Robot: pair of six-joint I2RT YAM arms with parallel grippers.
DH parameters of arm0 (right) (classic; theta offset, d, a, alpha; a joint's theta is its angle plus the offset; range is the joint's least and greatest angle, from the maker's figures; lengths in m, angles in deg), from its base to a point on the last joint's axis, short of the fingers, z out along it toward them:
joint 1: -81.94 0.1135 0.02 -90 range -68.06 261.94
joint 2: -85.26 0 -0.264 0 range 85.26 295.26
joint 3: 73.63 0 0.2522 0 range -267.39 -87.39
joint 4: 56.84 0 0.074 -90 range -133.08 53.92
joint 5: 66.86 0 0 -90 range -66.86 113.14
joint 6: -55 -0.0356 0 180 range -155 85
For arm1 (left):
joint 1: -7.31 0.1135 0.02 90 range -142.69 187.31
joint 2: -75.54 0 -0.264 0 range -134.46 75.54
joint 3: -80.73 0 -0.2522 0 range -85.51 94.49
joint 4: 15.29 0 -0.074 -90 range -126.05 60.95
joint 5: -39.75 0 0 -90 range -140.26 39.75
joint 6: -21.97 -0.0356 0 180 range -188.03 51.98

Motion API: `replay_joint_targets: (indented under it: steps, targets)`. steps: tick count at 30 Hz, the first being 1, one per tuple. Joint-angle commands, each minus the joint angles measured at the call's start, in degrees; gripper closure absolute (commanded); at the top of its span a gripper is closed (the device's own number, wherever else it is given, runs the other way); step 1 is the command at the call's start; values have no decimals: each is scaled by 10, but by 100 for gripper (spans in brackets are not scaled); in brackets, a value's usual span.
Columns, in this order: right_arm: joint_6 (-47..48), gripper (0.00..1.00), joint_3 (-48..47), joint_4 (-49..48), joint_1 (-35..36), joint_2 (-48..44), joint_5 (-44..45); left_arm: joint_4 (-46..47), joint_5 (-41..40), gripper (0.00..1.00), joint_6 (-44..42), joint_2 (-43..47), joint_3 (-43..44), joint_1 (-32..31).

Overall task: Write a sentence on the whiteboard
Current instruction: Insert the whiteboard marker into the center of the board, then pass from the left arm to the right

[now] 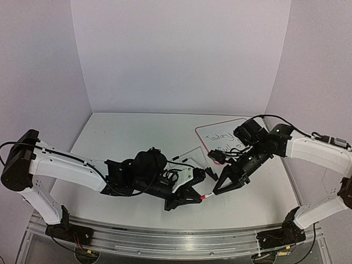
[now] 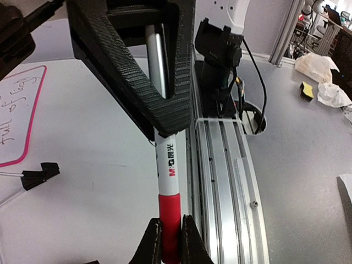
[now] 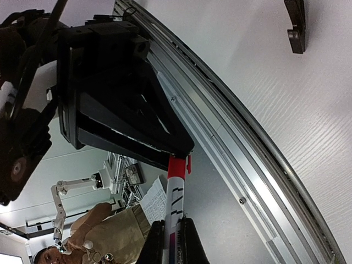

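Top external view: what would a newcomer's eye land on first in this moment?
Both arms meet at the table's near middle, sharing one white marker with a red end: the left gripper is shut on the red end, the right gripper on the white barrel. Partly behind the right arm, toward the far right, lies a glossy white board with a thin pink frame bearing dark handwritten words.

Plain pale walls point(image 1: 181, 55) on three sides, white table point(image 1: 126, 143), aluminium rail point(image 1: 165, 234) — cluttered lab point(image 2: 319, 71) beyond

the white table point(image 1: 110, 148) carries the red-framed whiteboard point(image 1: 217, 136) at its far right, a wire stand point(image 2: 39, 174) just beside it.
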Motion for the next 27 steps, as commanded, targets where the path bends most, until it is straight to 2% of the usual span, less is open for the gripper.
replay_joint_targets:
  steps: [1,6,10,20,23,27]
  targets:
    - [21,100,4,-174,70,53,-48,295,62,100,-76,-12,183,-18]
    - [17,100,0,-203,95,87,-20,353,76,100,-63,-46,217,-17]
    - [-24,100,28,-279,95,82,-32,356,68,100,-50,-56,234,-16]
    - [-45,100,48,-295,95,89,-22,408,39,100,-36,-33,202,-16]
    - [-32,100,35,-253,94,77,10,367,39,100,-50,-28,200,-16]
    - [44,100,-16,-105,92,47,107,233,35,98,-94,-11,181,-17]
